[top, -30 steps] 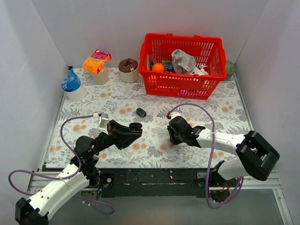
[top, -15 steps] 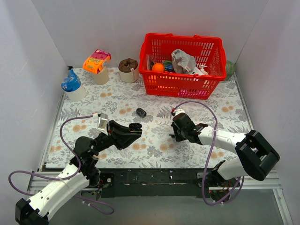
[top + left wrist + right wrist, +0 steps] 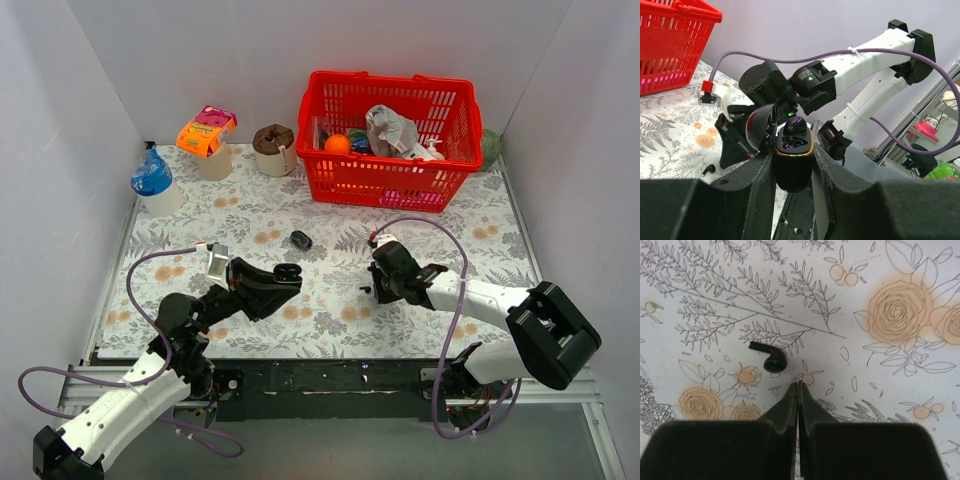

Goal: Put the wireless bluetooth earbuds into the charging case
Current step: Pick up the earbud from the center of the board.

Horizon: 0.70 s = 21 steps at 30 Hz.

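Black right tool (image 3: 798,387) pinched empty, low beside earbud (image 3: 772,360); left tool (image 3: 794,172) tight around case (image 3: 795,147).

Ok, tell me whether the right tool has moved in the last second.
Yes. In the top view the right tool has shifted right, farther from the loose black case on the cloth.

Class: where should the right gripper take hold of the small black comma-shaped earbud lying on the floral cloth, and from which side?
Pinch the small black comma-shaped earbud across its rounded head, coming down from above: it lies flat on the floral cloth, and the thin stem offers little to grip. The right gripper, shut beside it, should open first.
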Each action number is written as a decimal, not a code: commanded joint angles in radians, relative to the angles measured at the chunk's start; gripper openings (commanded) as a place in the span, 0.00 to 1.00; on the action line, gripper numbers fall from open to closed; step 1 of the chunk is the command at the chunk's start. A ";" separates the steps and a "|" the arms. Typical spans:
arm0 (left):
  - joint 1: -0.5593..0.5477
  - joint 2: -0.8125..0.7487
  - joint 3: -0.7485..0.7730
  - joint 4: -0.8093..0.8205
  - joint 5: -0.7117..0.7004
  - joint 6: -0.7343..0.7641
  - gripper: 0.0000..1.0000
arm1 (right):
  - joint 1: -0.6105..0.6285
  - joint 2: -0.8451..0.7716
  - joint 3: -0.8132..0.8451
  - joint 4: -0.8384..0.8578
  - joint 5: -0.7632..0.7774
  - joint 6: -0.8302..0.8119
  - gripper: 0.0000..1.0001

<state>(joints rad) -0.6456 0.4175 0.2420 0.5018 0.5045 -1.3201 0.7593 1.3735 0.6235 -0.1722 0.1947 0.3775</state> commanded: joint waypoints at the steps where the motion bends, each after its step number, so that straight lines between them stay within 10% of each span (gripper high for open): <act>1: -0.005 -0.006 -0.015 0.014 0.002 0.001 0.00 | 0.011 -0.054 -0.068 -0.007 -0.100 0.040 0.01; 21: -0.005 -0.054 -0.003 -0.054 -0.008 0.033 0.00 | 0.017 0.139 0.064 -0.079 0.057 -0.025 0.01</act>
<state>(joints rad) -0.6456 0.3729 0.2352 0.4629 0.5053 -1.3109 0.7753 1.4570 0.6819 -0.1310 0.1623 0.4057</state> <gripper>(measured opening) 0.285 0.022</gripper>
